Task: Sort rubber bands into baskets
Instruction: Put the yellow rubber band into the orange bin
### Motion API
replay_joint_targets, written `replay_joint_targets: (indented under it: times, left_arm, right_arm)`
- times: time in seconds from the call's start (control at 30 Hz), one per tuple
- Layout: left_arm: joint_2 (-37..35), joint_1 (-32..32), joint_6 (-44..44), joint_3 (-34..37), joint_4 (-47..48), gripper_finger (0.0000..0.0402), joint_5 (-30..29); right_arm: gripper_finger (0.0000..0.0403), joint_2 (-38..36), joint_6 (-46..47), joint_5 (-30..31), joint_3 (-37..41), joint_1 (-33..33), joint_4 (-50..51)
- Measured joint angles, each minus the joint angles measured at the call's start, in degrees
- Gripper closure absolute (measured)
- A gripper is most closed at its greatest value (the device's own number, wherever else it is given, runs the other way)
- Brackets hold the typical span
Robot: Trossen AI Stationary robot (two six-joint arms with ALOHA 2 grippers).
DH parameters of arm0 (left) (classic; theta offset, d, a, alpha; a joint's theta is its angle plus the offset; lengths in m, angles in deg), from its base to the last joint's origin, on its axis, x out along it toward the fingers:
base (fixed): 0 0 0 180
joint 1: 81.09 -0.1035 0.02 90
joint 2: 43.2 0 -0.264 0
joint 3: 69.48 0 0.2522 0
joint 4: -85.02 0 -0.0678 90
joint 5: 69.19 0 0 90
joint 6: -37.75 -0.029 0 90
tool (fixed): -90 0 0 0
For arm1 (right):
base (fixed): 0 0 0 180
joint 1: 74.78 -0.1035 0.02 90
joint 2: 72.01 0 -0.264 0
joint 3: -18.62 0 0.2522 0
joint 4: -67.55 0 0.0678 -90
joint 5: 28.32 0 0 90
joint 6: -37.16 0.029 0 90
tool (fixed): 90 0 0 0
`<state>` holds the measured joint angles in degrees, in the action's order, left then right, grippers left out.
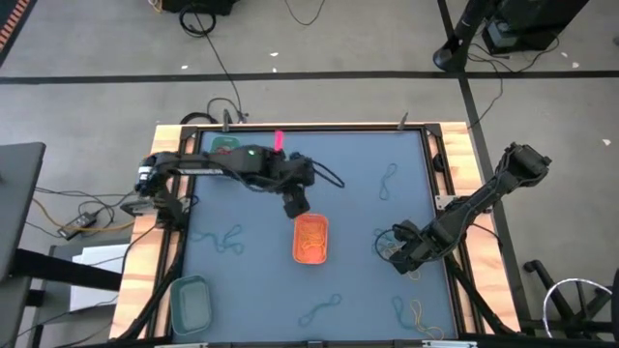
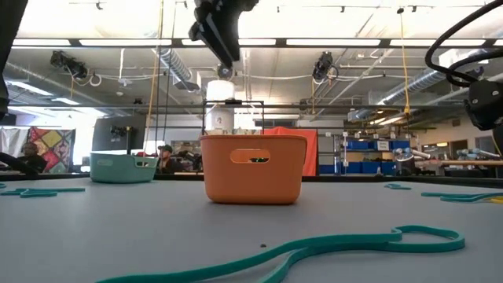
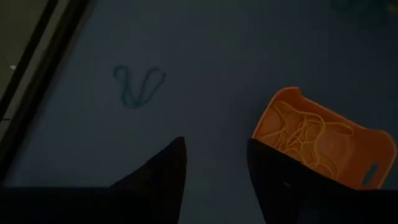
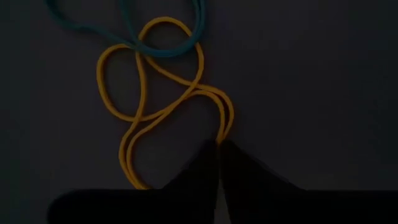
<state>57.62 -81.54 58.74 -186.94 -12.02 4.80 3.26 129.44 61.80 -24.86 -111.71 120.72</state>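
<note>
Blue-grey felt covers the table [image 1: 358,184], where the sorting looks partly done. Three baskets sit on it: the orange basket [image 1: 310,239] near the middle already holds a tangle of yellow bands, the dull teal basket [image 1: 191,301] stands at the near left corner, and the green basket [image 1: 224,146] at the far left. The left hand [image 1: 295,203] hovers beside the orange basket, fingers apart and empty. The right hand [image 4: 217,149] is pinched shut on a yellow rubber band [image 4: 134,106] crossed by a teal band [image 4: 163,46]. Several teal bands [image 1: 225,239] are left scattered.
</note>
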Motion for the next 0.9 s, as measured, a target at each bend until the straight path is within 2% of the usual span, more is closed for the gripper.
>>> replay_joint_targets:
  times: [0.13,0.23,0.33,0.47,0.67,0.9]
  left_arm:
    - [-2.5,-1.0,-3.0,0.2,-0.4,0.0233,0.4]
    - [-4.1,-1.8,-6.7,4.2,-5.2,0.0239,2.5]
    - [-5.6,-2.7,-7.3,11.5,-15.2,0.0246,7.1]
    - [-6.6,-3.0,-7.3,22.3,-29.7,0.0254,13.6]
    - [-6.7,-1.2,-7.3,31.1,-40.0,0.0255,16.8]
    - [-7.1,-0.3,-6.5,31.8,-40.9,0.0254,16.5]
  right_arm:
    - [0.0394,-2.3,2.1,-0.2,-1.2,0.0,2.7]
    - [0.0397,-4.7,2.1,-0.6,-4.5,0.0,6.5]
    - [0.0398,-6.4,2.1,-0.3,-8.5,0.0,9.1]
    - [0.0399,-7.6,0.8,4.0,-15.0,0.0,9.6]
    - [0.0400,-6.8,-5.9,11.1,-24.7,2.8,9.5]
    - [0.0400,-2.6,-18.7,13.4,-34.3,9.1,8.5]
